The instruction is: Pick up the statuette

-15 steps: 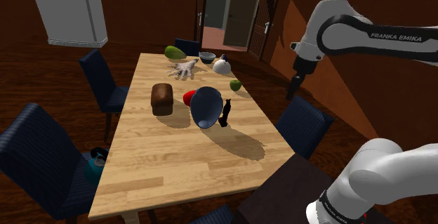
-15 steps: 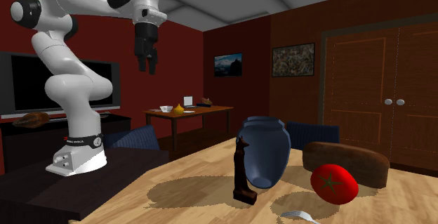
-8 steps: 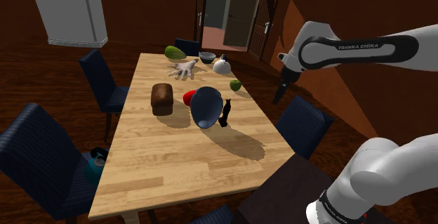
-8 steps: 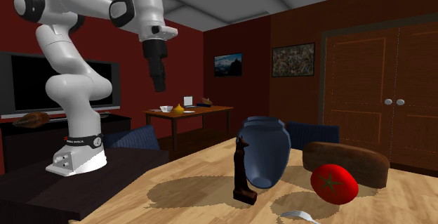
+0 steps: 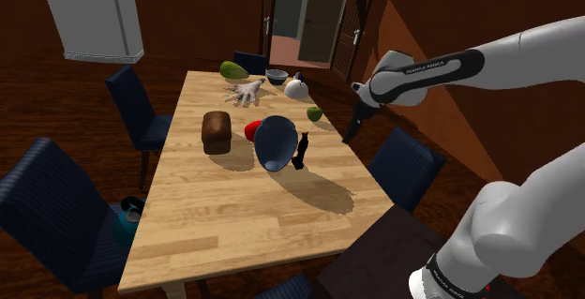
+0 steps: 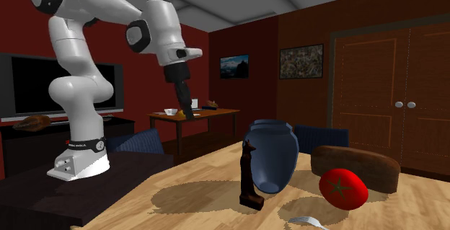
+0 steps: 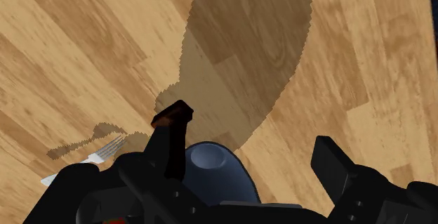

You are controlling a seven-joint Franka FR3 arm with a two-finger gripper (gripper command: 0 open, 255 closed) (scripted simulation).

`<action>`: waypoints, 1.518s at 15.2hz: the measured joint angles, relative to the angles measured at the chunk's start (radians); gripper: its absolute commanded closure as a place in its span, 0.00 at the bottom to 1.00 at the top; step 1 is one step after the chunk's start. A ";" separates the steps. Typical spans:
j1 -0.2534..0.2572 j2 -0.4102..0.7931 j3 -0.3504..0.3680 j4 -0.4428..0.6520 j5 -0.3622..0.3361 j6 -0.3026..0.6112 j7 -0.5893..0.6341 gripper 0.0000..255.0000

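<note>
- The gripper (image 5: pixel 349 136) hangs in the air just off the long edge of the wooden table (image 5: pixel 225 217) — its fingers stand apart, with nothing between them.
- The statuette (image 5: pixel 301 150), small and dark, stands upright on the table near that edge, clear of the gripper.
- A big blue vase (image 5: pixel 273 142) sits just beside the statuette.
- Past the vase — a red tomato (image 5: pixel 250 130), then a brown loaf (image 5: pixel 216 131).
</note>
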 measured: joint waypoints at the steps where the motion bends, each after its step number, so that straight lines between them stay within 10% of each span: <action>1: 0.018 0.040 -0.021 0.018 0.039 0.025 -0.053 0.00; 7: 0.101 0.299 -0.090 0.156 0.369 0.120 -0.411 0.00; 14: 0.031 0.597 -0.014 0.405 0.725 0.083 -0.782 0.00; 23: -0.015 0.720 0.044 0.468 0.851 0.109 -0.911 0.00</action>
